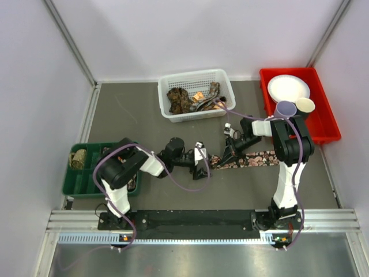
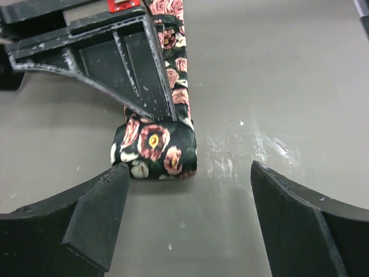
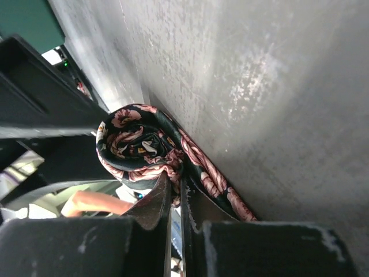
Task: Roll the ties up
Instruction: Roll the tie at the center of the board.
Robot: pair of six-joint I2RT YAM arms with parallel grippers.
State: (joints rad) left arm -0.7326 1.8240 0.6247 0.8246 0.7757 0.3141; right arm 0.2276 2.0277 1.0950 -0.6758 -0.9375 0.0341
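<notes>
A dark tie with pink roses (image 1: 253, 157) lies across the middle of the table, its left end wound into a small coil (image 2: 154, 150). My right gripper (image 1: 229, 154) is shut on the coil's fabric (image 3: 138, 144), with the tie pinched between its fingers (image 3: 158, 202). The unrolled length (image 3: 222, 184) trails off along the table. My left gripper (image 2: 189, 183) is open just in front of the coil. Its left fingertip (image 2: 112, 184) is close to the coil's end and its right fingertip (image 2: 271, 184) stands well clear.
A white mesh basket (image 1: 196, 74) at the back holds more ties (image 1: 184, 99). A green tray (image 1: 86, 186) at the left holds a rolled tie (image 1: 78, 158). A red bin (image 1: 323, 130) at the right holds a plate (image 1: 288, 88) and cups (image 1: 285, 108).
</notes>
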